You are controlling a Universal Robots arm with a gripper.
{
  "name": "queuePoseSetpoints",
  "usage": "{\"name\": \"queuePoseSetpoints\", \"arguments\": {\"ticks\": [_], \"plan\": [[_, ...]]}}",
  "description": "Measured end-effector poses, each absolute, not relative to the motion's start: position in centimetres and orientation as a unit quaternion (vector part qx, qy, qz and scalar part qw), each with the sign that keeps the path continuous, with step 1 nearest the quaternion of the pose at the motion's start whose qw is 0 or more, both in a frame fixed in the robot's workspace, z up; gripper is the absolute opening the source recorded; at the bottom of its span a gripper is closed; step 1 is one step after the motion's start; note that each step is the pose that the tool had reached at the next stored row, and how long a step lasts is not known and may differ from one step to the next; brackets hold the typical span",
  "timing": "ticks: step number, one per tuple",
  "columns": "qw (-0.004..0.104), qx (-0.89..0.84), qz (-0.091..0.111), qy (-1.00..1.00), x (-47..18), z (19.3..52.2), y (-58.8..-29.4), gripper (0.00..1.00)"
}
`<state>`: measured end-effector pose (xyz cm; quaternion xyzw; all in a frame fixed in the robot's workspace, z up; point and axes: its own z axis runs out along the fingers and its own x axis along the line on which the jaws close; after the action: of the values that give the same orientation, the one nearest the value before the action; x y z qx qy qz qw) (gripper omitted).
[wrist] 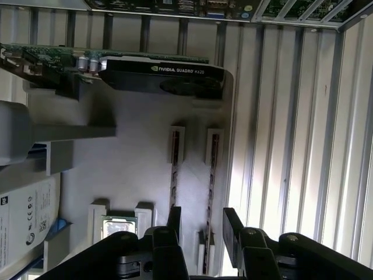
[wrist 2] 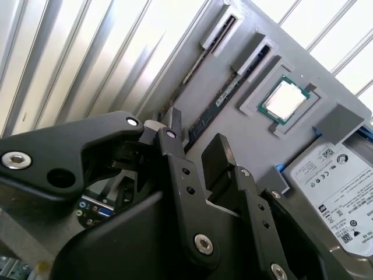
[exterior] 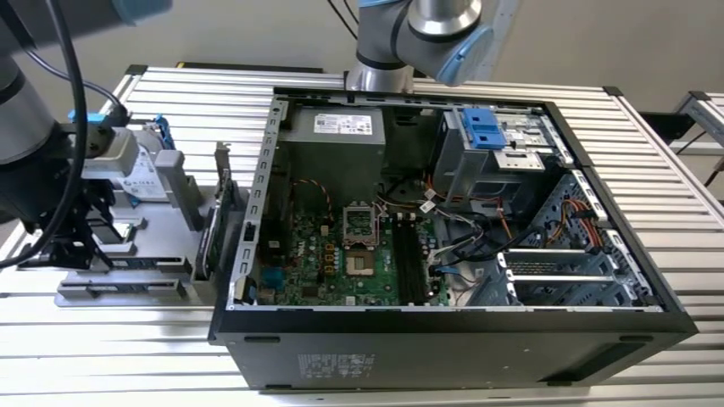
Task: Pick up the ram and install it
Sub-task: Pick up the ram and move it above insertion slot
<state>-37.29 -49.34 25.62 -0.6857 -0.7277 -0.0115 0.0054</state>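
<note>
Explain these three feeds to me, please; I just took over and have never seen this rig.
The exterior view looks from off the arm at a slatted metal table with an open computer case on it. On that view's left, the robot arm hangs over a grey tray of parts. Both wrist views come from cameras riding on the arm, looking past its black pincer. They show the tray's contents: the ram, a thin dark stick in a slot, a second stick beside it, a processor chip, a hard drive and an expansion card. The pincer is open and holds nothing; its fingers line up over the ram, which sits in its slot. Whether they touch it, I cannot tell.
</note>
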Motion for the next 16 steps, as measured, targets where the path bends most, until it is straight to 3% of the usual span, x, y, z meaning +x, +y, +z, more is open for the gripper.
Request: {"name": "queuePoseSetpoints", "arguments": {"ticks": [16], "plan": [[0.008, -0.686, -0.008, -0.728, -37.3, 24.63, -49.23, 1.0]]}}
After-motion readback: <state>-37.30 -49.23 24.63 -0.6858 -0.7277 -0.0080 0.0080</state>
